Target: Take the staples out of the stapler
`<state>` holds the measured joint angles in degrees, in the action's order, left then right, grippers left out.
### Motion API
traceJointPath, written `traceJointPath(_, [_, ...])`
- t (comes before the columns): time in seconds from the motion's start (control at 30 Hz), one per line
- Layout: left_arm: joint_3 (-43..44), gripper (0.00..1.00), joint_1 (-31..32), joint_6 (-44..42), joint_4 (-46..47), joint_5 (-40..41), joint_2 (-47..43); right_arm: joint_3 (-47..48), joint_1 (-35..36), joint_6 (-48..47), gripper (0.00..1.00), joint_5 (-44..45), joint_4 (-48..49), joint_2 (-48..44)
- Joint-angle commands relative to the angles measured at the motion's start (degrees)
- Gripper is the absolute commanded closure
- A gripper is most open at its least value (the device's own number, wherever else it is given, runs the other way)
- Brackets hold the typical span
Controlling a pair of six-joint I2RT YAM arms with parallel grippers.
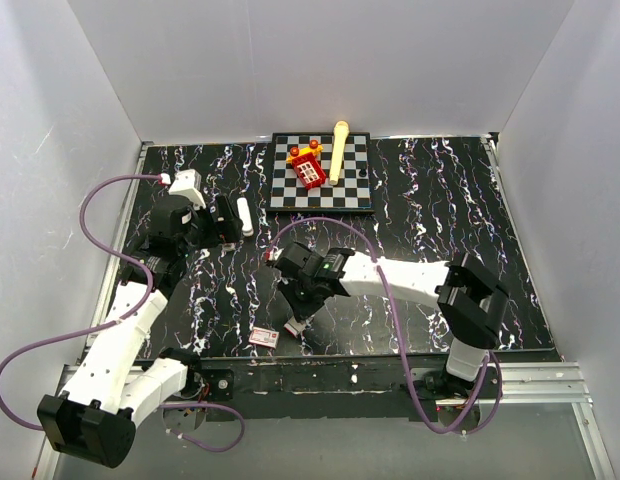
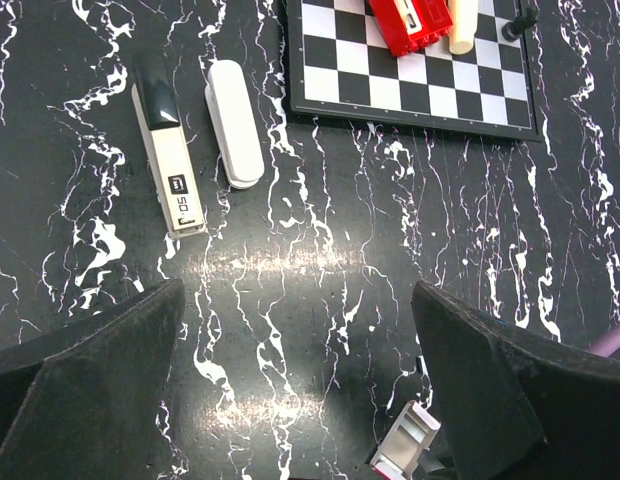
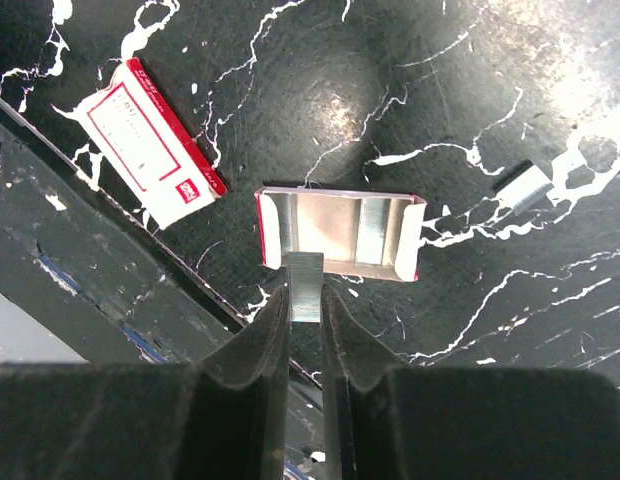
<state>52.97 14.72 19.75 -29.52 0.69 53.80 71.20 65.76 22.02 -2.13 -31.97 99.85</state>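
From above, the left gripper (image 1: 228,220) sits in the upper left of the table. The right gripper (image 1: 295,319) is low in the centre, near a small box (image 1: 265,337).

In the left wrist view the stapler (image 2: 168,160) lies in the upper left beside a white bar (image 2: 235,122). The left fingers (image 2: 90,400) are spread wide, empty.

In the right wrist view the right gripper pinches the staples (image 3: 305,285) at the near edge of an open tray (image 3: 340,235), and a second strip (image 3: 520,186) lies at right. The held strip is best lowered flat into the tray before release, so it cannot tip out.
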Motion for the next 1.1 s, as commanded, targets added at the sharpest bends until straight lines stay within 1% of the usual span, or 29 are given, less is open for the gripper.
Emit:
traceJointPath(0.0, [-0.24, 0.02, -0.13, 0.64, 0.16, 2.56, -1.42, 3.51, 0.42, -1.28, 0.91, -1.21, 0.06, 1.83])
traceJointPath(0.43, [-0.15, 0.02, -0.22, 0.91, -0.01, 3.27, -1.59, 5.09, 0.86, -0.05, 0.91, -0.42, -1.34, 5.44])
traceJointPath(1.07, [-0.24, 0.02, -0.04, 0.99, -0.01, 3.44, -1.77, 6.93, 1.22, 1.09, 0.91, 1.87, -2.22, 8.07])
